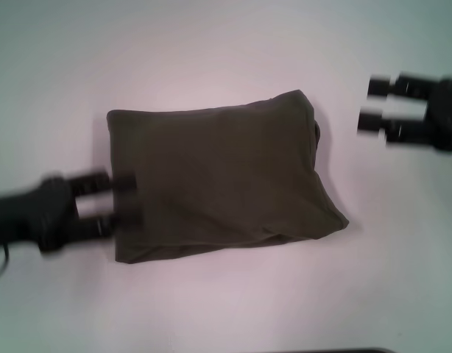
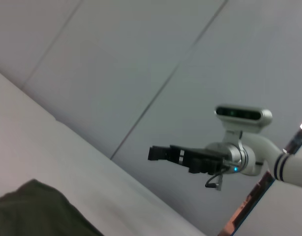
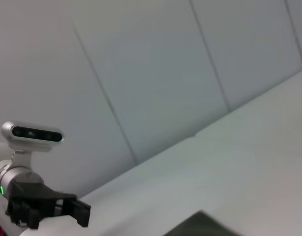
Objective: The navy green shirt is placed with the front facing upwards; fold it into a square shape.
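Note:
The navy green shirt lies folded into a rough rectangle in the middle of the white table, plain side up, with no lettering showing. My left gripper is at the shirt's left edge, open, its two fingers apart and overlapping the cloth's border. My right gripper hovers open off the shirt's far right corner, apart from the cloth. A corner of the shirt shows in the left wrist view, with the right gripper farther off. The right wrist view catches the left gripper and a sliver of shirt.
The white table spreads on all sides of the shirt. A dark edge shows at the table's near side. Grey wall panels stand behind the table.

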